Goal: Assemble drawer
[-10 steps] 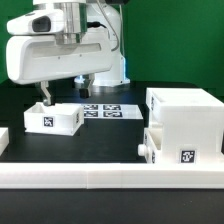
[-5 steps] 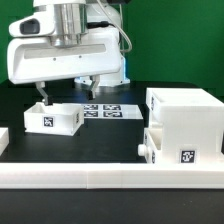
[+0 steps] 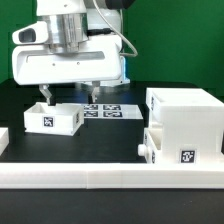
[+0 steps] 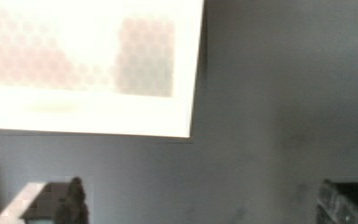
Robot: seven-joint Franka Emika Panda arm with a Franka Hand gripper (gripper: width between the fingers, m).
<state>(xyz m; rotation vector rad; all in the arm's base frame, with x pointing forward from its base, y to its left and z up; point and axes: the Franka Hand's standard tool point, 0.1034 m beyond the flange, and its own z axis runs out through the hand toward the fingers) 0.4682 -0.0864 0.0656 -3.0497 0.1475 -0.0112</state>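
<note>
The large white hollow shell (image 3: 187, 113) stands at the exterior view's right. One knobbed tray (image 3: 168, 147) sits against its front, tag facing me. The other tray (image 3: 52, 118) lies at the left. My gripper (image 3: 67, 96) hangs open and empty just in front of that left tray, above its height. In the wrist view the gripper (image 4: 202, 203) is open over bare black table, and a blurred white surface (image 4: 87, 65) lies ahead of it; I cannot tell what it is.
The marker board (image 3: 108, 110) lies on the black table behind the gripper. A long low white rail (image 3: 110, 180) edges the table's front. A small white piece (image 3: 3, 140) shows at the left edge.
The gripper and hand have shifted slightly toward the exterior view's right. The trays and shell have not moved.
</note>
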